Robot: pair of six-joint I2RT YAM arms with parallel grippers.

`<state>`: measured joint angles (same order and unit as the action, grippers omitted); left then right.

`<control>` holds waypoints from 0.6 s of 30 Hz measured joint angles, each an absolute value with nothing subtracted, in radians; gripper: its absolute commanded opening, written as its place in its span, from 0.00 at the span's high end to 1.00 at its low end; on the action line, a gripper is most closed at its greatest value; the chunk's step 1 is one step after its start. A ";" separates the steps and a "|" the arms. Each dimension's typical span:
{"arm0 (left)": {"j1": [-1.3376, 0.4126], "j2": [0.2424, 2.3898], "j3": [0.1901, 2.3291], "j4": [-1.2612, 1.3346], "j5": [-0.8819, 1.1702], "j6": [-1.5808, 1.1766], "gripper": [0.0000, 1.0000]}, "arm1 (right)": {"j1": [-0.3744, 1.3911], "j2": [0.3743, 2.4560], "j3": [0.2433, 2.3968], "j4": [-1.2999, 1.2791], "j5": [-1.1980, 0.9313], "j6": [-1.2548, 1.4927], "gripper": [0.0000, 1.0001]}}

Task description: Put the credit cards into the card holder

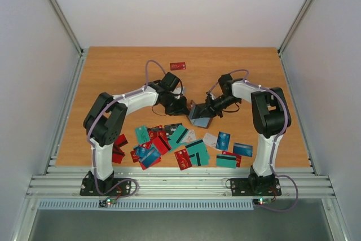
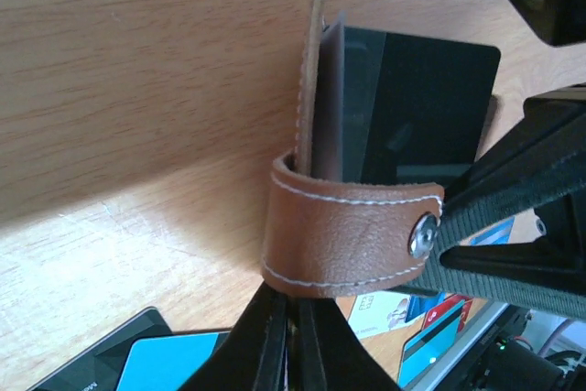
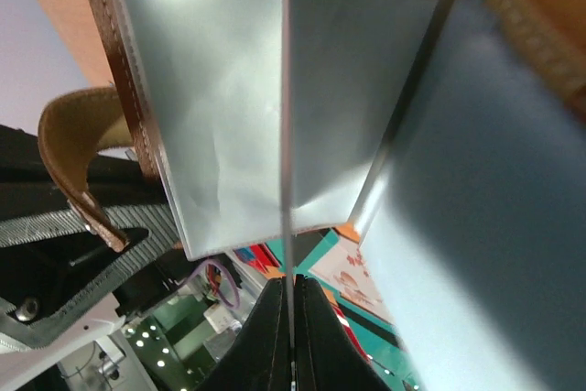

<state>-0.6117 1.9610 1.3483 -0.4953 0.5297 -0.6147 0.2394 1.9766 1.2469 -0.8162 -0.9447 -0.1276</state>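
Note:
The brown card holder is held open above the table's middle between both grippers. My left gripper is shut on the holder's leather just below its snap strap. My right gripper is shut on one of the holder's thin plastic sleeves, seen edge-on. In the left wrist view a black card stands in the holder. Several loose credit cards in teal, red, blue and white lie near the table's front.
One red card lies alone at the far side of the wooden table. More cards lie by the left arm's base. Metal rails run along the near edge. White walls stand on three sides.

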 measured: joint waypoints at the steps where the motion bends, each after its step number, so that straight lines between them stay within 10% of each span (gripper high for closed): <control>1: -0.608 1.965 1.348 -0.495 0.538 -0.614 0.88 | 0.239 1.992 1.258 -0.816 -0.948 -0.124 0.99; 11: -0.513 1.948 1.325 -0.538 0.621 -0.607 0.47 | 0.240 2.083 1.317 -0.794 -0.963 -0.117 0.99; 18: -0.488 1.849 1.442 -0.764 0.552 -0.465 0.44 | 0.240 2.104 1.328 -0.794 -0.979 -0.117 0.99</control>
<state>-0.4885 1.8488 1.4418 -0.7635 0.5522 -0.4648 0.2398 2.1036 1.3281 -0.7937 -0.9787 -0.1173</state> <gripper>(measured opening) 0.567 0.016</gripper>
